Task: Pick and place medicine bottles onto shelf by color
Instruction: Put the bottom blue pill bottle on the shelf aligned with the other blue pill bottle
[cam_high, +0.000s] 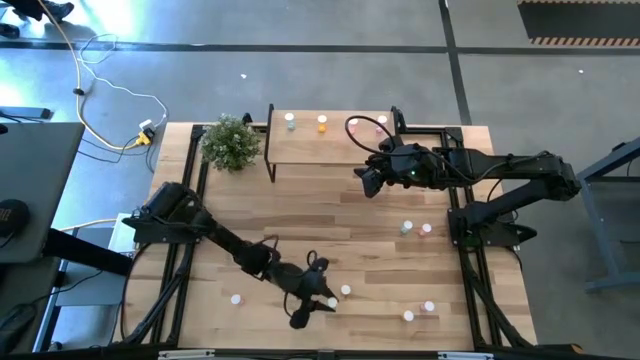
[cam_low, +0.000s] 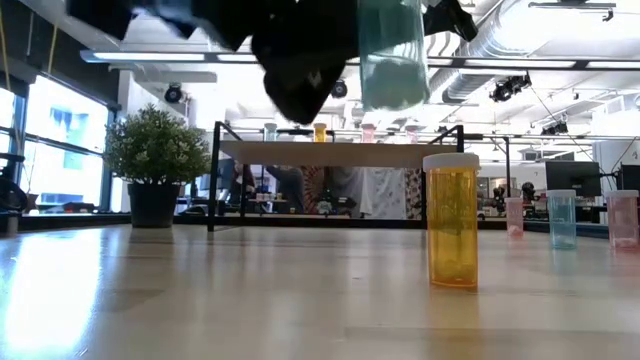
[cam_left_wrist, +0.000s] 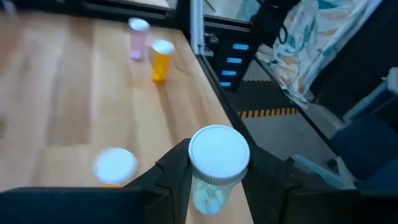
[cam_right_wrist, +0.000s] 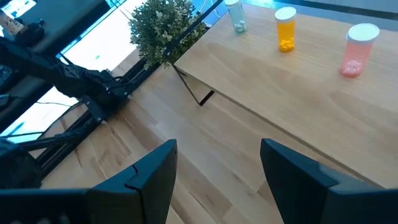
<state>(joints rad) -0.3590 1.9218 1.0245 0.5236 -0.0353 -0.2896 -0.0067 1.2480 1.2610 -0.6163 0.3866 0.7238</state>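
Note:
My left gripper (cam_high: 325, 300) is near the table's front edge, shut on a pale green medicine bottle (cam_left_wrist: 216, 163) with a white cap, which shows high up in the low view (cam_low: 393, 55). An orange bottle (cam_low: 452, 220) stands on the table just beside it. The shelf (cam_high: 335, 148) stands on black legs at the far middle and carries a green (cam_right_wrist: 235, 17), an orange (cam_right_wrist: 285, 30) and two pink bottles (cam_right_wrist: 357, 51), all upright. My right gripper (cam_right_wrist: 217, 180) hangs open above the table by the shelf's near right corner, with nothing between its fingers. My left gripper pinches the green bottle's body just under the white cap (cam_left_wrist: 208, 194) between its two fingers (cam_left_wrist: 174, 177). The fingers come from the table's left, slanting a little downward. The bottle stands upright in the hold, lifted clear of the table.
A potted plant (cam_high: 231, 142) stands left of the shelf. Loose bottles stand on the table: a green and pink pair (cam_high: 415, 229) at the right, an orange and pink pair (cam_high: 418, 312) near the front right, and a pink one (cam_high: 236, 298) at the front left.

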